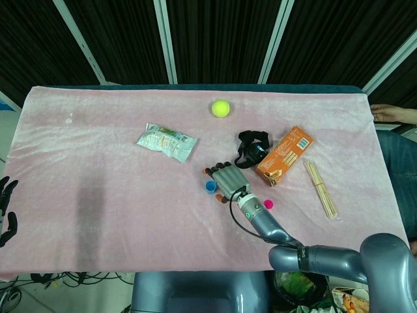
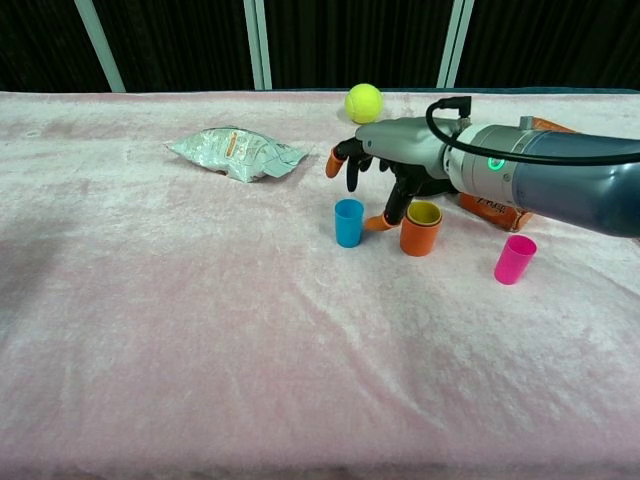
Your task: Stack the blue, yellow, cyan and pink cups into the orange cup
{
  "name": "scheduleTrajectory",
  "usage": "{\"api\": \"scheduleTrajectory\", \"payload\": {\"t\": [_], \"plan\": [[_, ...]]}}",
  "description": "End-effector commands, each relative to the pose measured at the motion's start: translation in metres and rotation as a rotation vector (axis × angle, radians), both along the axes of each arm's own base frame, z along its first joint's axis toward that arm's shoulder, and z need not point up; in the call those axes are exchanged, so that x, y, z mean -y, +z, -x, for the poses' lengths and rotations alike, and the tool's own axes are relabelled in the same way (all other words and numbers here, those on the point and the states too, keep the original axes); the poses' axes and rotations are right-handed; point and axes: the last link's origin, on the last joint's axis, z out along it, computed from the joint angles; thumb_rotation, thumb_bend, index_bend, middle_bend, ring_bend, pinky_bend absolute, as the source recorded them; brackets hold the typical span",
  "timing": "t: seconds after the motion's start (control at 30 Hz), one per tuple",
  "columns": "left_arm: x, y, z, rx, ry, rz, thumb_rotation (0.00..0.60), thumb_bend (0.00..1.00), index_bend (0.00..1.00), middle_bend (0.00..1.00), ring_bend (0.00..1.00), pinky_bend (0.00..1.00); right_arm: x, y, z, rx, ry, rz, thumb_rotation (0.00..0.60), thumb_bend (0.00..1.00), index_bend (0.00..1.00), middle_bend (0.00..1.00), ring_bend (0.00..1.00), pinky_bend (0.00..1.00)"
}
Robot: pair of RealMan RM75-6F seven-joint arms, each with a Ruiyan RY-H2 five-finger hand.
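With yellow cup (image 2: 423,211) nested in orange cup (image 2: 420,237), hovering released right robot hand (image 2: 372,175) beside blue cup (image 2: 348,222); pink cup (image 2: 514,259) waiting.

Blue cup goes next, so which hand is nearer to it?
The right hand hovers just above and behind the blue cup, fingers spread. The left hand sits at the table's far left edge, well away.

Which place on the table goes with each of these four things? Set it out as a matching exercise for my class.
Things:
1. blue cup
2. pink cup
3. tennis ball
4. snack bag

Places:
A. far edge of the cloth
B. just left of the orange cup
C. left of the ball, lying flat
D. right of the orange cup, nearer the camera

Pairs: 1-B, 2-D, 3-A, 4-C
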Motion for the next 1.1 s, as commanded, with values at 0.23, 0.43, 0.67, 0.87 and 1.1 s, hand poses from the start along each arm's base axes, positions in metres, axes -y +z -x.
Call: {"api": "scheduleTrajectory", "payload": {"t": [0.23, 0.43, 0.67, 0.87, 1.1], "plan": [[0.0, 0.0, 0.001, -0.006, 0.004, 0.003, 0.6, 0.71, 0.05, 0.01, 0.0, 0.02, 0.002, -0.013, 0.002, 0.006, -0.002, 0.004, 0.6, 0.22, 0.29, 0.34, 0.2, 0.21], [-0.001, 0.001, 0.001, -0.005, 0.008, 0.001, 0.6, 0.71, 0.05, 0.01, 0.0, 0.02, 0.005, -0.019, 0.003, 0.015, -0.005, 0.011, 0.6, 0.23, 0.34, 0.37, 0.21, 0.21], [-0.001, 0.001, 0.002, -0.005, 0.01, 0.0, 0.6, 0.71, 0.05, 0.01, 0.0, 0.02, 0.006, -0.024, 0.004, 0.014, 0.0, 0.014, 0.6, 0.26, 0.4, 0.41, 0.23, 0.21], [0.0, 0.001, 0.002, -0.005, 0.01, 0.002, 0.6, 0.71, 0.05, 0.01, 0.0, 0.02, 0.007, -0.025, 0.005, 0.015, -0.002, 0.018, 0.6, 0.31, 0.44, 0.45, 0.26, 0.22], [0.0, 0.001, 0.001, -0.003, 0.008, 0.003, 0.6, 0.71, 0.05, 0.01, 0.0, 0.02, 0.007, -0.016, 0.002, 0.039, 0.002, 0.033, 0.6, 0.35, 0.48, 0.49, 0.28, 0.22]]}}
